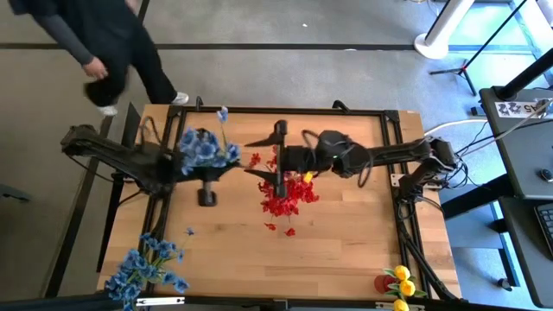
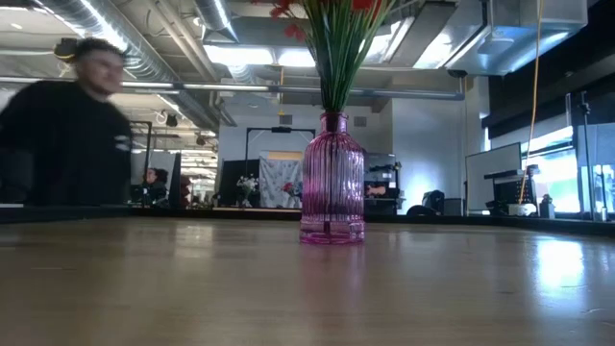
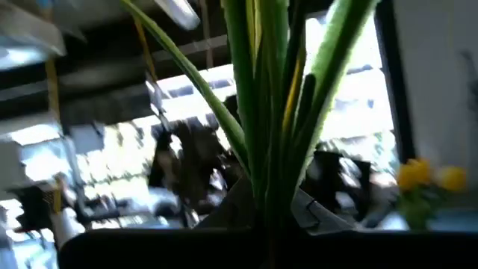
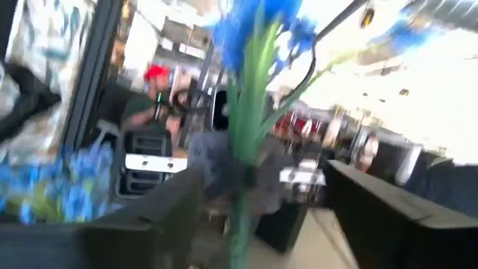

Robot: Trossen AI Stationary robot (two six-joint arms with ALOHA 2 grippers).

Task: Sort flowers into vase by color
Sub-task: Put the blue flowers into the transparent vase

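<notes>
Left pincer (image 1: 186, 160) clamped shut on blue flowers (image 1: 203, 149), stems upright through its fingers. Right pincer (image 1: 281, 161) spread open, directly across, beside red flowers (image 1: 285, 194) in pink vase (image 2: 332, 183) mid-tabletop (image 1: 346, 225). Left arm nearer blue sprig.

The vase (image 2: 332, 183) stands mid-counter (image 1: 346, 225), a bunch of flowers (image 1: 205, 149) left of it (person (image 1: 104, 39) beyond).
</notes>
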